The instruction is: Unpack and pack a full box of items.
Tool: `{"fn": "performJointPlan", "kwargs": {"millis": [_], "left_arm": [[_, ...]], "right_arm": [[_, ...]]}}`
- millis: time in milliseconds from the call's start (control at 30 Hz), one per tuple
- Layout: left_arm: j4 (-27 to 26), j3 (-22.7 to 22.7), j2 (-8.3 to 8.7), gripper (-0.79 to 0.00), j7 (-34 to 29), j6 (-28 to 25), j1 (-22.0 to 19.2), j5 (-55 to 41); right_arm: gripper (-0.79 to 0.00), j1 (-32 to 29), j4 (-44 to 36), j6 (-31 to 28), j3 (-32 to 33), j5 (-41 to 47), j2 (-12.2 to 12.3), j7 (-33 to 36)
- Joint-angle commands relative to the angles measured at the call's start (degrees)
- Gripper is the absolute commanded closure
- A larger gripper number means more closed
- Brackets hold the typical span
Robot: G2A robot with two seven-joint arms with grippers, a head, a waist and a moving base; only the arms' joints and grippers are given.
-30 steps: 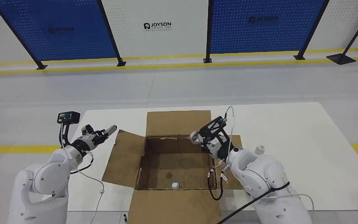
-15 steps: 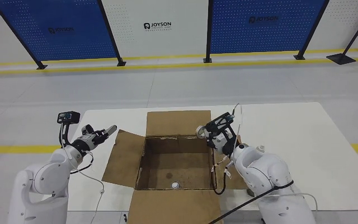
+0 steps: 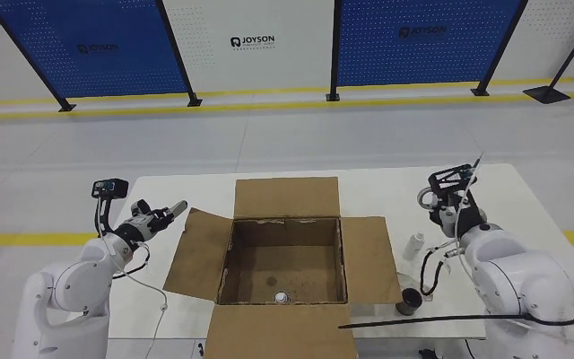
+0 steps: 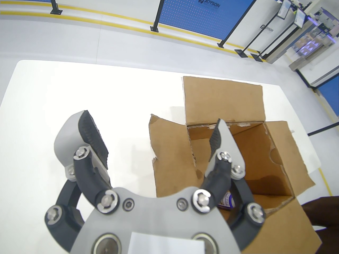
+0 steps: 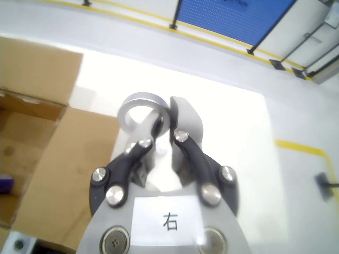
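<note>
The open cardboard box [image 3: 368,260] stands mid-table with all flaps folded out. One small round-capped item [image 3: 282,296] lies on its floor near the front wall; in the left wrist view it is a purple-labelled bottle [image 4: 227,200]. My right gripper [image 5: 165,122] is shut on a grey metal ring [image 5: 143,116]. It holds the ring [image 3: 428,197] above the bare table to the right of the box. My left gripper [image 4: 151,118] stands open with nothing between its fingers, above the table left of the box [image 4: 225,101], and shows in the top view too [image 3: 170,211].
A small white bottle [image 3: 415,242] stands on the table just right of the box's right flap. A dark cylinder [image 3: 409,302] stands nearer the front edge. The table [image 3: 529,206] is bare white at the far right and far left.
My right arm has swung from over the box's right edge out to the right, carrying the ring with it. The left arm has kept still.
</note>
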Motion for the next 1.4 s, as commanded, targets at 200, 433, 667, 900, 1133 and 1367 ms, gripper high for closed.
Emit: {"fn": "performJointPlan", "kwargs": {"millis": [200, 433, 667, 900, 1133, 1367], "left_arm": [[0.0, 0.0, 0.0, -0.785, 0.0, 0.0, 0.0, 0.0], [0.0, 0.0, 0.0, -0.785, 0.0, 0.0, 0.0, 0.0], [0.0, 0.0, 0.0, -0.785, 0.0, 0.0, 0.0, 0.0], [0.0, 0.0, 0.0, -0.785, 0.0, 0.0, 0.0, 0.0], [0.0, 0.0, 0.0, -0.785, 0.0, 0.0, 0.0, 0.0], [0.0, 0.0, 0.0, -0.785, 0.0, 0.0, 0.0, 0.0]], "right_arm": [[0.0, -7.4, -3.1, 0.2, 6.3, -1.5, 0.7, 7.4], [0.0, -13.2, 0.8, 0.8, 8.2, -0.2, 0.9, 6.0], [0.0, -13.7, 8.0, -0.1, 5.1, 0.5, 1.0, 2.4], [0.0, -12.4, 13.6, -0.2, 2.5, -0.4, 1.1, 3.0], [0.0, -11.6, 18.5, -0.6, 0.9, -1.5, 1.3, 3.5], [0.0, -10.9, 20.5, -1.5, 0.1, -0.9, 1.5, 3.6]]}}
